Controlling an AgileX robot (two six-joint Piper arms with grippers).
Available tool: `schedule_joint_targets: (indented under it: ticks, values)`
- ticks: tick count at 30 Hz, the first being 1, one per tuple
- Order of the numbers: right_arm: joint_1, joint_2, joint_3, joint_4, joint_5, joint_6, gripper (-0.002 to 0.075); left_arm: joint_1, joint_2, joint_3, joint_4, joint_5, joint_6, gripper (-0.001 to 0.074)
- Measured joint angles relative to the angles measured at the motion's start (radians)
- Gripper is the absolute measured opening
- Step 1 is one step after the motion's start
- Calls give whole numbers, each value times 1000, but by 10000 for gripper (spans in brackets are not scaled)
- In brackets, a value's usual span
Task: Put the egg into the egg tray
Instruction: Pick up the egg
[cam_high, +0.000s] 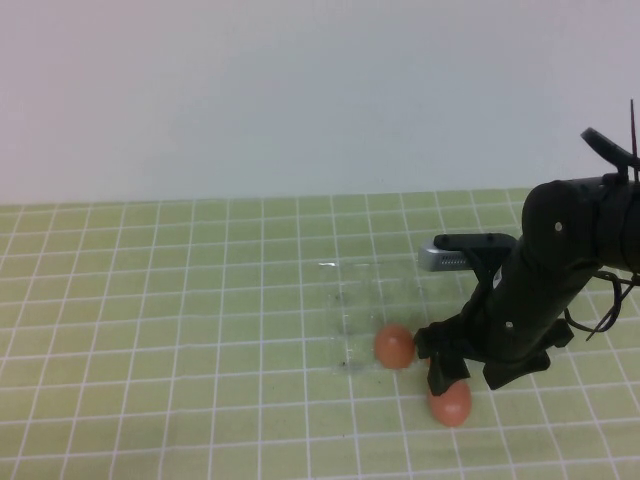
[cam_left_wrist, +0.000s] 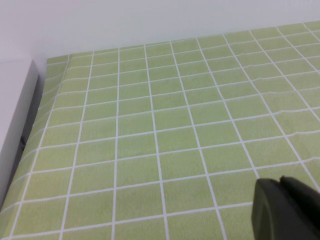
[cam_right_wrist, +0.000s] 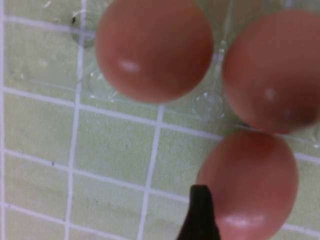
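Observation:
Three orange-brown eggs look the same. In the right wrist view two eggs (cam_right_wrist: 154, 47) (cam_right_wrist: 272, 72) sit in cups of the clear egg tray (cam_right_wrist: 209, 104). The third egg (cam_right_wrist: 250, 185) lies on the mat just outside the tray's edge. My right gripper (cam_high: 446, 385) is low over this egg (cam_high: 451, 404) and open; one black fingertip (cam_right_wrist: 200, 210) is beside the egg, and the other finger is out of view. In the high view one tray egg (cam_high: 394, 345) shows in the faint tray (cam_high: 350, 300); the arm hides the other. My left gripper (cam_left_wrist: 282, 184) is shut and empty over bare mat.
A green mat with a white grid (cam_high: 150, 330) covers the table. A small grey camera housing is part of my right arm. A white wall (cam_high: 300, 90) rises at the back. A white ledge (cam_left_wrist: 15, 130) borders the mat in the left wrist view.

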Motion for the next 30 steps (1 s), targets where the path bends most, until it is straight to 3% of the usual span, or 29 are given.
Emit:
schedule_joint_targets:
  ticks: [30]
  values:
    - [32, 122, -65, 19, -24, -2, 519, 0, 0, 0, 0, 0, 0, -2]
